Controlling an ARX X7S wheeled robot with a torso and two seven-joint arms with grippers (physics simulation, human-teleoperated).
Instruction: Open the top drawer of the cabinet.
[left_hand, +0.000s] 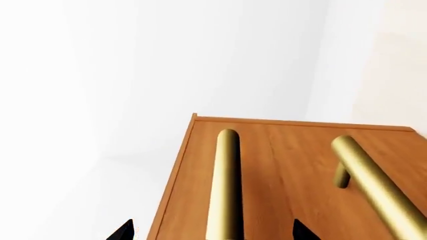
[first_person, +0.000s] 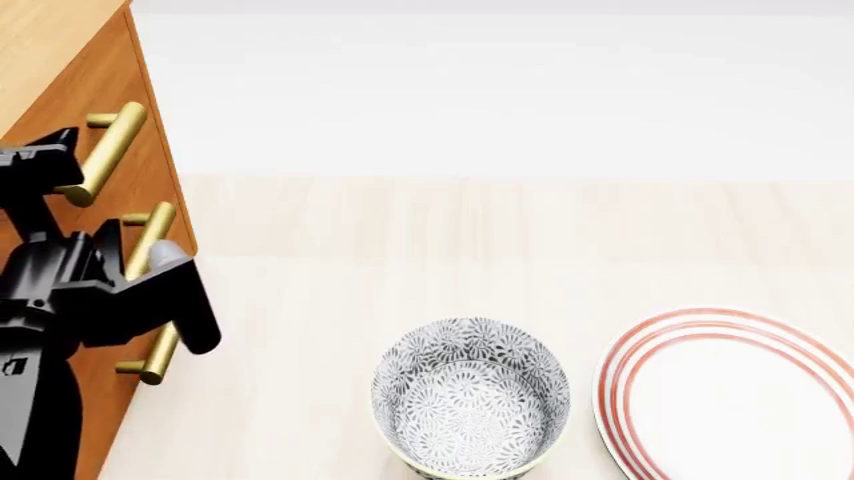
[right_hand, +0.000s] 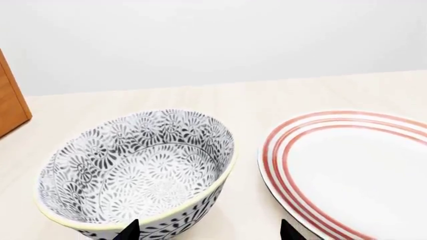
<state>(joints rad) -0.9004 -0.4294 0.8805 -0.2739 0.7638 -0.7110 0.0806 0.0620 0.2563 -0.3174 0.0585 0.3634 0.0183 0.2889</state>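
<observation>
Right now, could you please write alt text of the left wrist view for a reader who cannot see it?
Two brass bar handles on the cabinet front fill the view, one lying between the two dark tips of the left gripper's fingers at the picture's edge. Behind the cabinet is plain white background.

Orange-brown cabinet (first_person: 60, 60) stands left, top drawer (first_person: 114, 110) shut (brass bar handle).

Bright, even, diffuse light throughout; sharp focus, no blur or edge distortion. Wall (left_hand: 100, 75) nearly washed out to white. Soft highlights along brass handle (left_hand: 225, 185). Faint shadow under bowl (right_hand: 137, 172) on pale counter (first_person: 467, 230).
</observation>
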